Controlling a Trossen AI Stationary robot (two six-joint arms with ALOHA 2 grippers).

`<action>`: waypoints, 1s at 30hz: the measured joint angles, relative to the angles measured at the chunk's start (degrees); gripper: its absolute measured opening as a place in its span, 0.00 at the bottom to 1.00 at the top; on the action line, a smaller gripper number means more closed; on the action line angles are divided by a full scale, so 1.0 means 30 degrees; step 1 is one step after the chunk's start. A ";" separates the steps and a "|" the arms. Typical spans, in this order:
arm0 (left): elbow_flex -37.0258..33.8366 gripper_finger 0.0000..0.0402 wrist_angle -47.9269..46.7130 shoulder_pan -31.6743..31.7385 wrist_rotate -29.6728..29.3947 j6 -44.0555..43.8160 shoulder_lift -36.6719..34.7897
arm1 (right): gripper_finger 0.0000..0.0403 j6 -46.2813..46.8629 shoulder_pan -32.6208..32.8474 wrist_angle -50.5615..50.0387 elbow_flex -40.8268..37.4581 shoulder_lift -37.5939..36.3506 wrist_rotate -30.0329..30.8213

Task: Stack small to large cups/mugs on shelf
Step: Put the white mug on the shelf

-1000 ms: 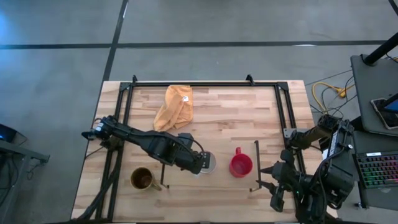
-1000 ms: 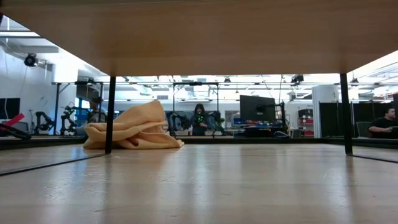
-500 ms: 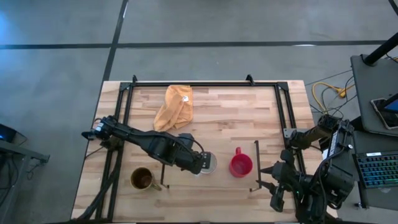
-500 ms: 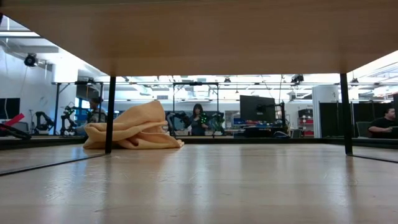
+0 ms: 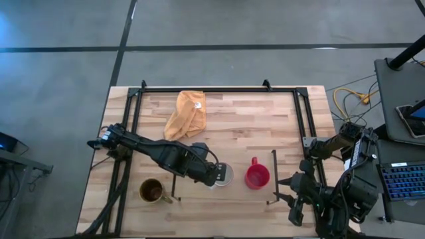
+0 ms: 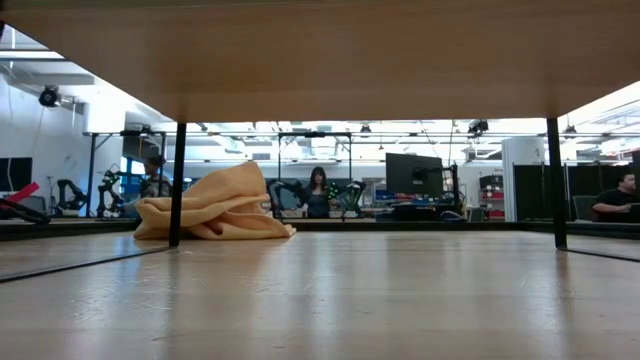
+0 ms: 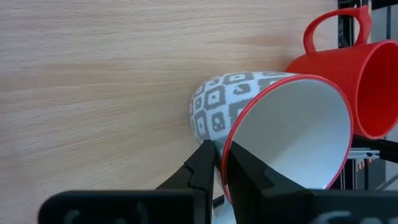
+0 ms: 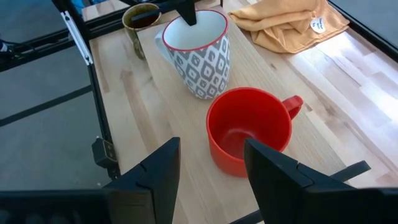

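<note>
Two mugs are side by side on the shelf [image 5: 239, 143], a light-wood board with thin black rails at its short ends that covers only a small near-middle part of the high view's table area. On the table beyond it lies a crumpled yellow-orange cloth [image 5: 186, 113], which the low view shows as a soft heap beside a black rail post; none of the mugs appear in that view.

The left arm reaches in from the left edge of the table, and the left gripper [image 5: 214, 176] sits at the white mug [image 5: 222, 174]. In the left wrist view its two dark fingers [image 7: 202, 167] are drawn narrow with the mug's red-edged rim pinched between them, one finger outside against the grey diamond pattern and one inside the white bowl. The mug looks tipped in that view, though whether its base is clear of the wood is hard to judge.

The right arm waits at the right edge of the table, its right gripper [image 5: 292, 198] near the front right corner with fingers partly open; in the right wrist view they frame the mugs.

Brown-gold mug [image 5: 151, 191] stands upright near the left rail, apart from the others. The patterned white mug is in the middle, and the red mug [image 5: 256, 176] stands just beside it toward the right, upright and open-mouthed, its handle pointing to the far side.
</note>
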 joint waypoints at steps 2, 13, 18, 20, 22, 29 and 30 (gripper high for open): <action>0.0000 0.04 0.0012 0.0000 0.0000 0.0000 0.0000 | 0.42 -0.0010 0.0001 0.0000 0.0000 0.0000 0.0040; -0.0022 0.18 0.0101 0.0000 -0.0021 -0.0015 0.0000 | 0.42 -0.0089 -0.0006 0.0000 0.0000 0.0000 0.0425; -0.0022 0.24 0.0143 0.0000 -0.0015 -0.0015 0.0000 | 0.42 -0.0134 -0.0006 0.0000 0.0000 0.0000 0.0441; -0.0022 0.24 0.0303 -0.0024 -0.0015 -0.0006 0.0000 | 0.42 -0.0134 -0.0006 0.0000 0.0000 0.0000 0.0434; -0.0022 0.24 0.0651 -0.0141 -0.0019 0.0151 -0.0009 | 0.42 -0.0130 -0.0006 0.0000 0.0000 0.0000 0.0357; 0.0293 0.24 0.0869 -0.1378 -0.2180 0.0495 -0.0670 | 0.42 0.0320 0.0002 0.0000 0.0000 0.0000 -0.0066; 0.0306 0.24 0.0885 -0.1593 -0.2525 0.0557 -0.0746 | 0.42 0.0350 0.0002 0.0003 0.0003 0.0000 -0.0076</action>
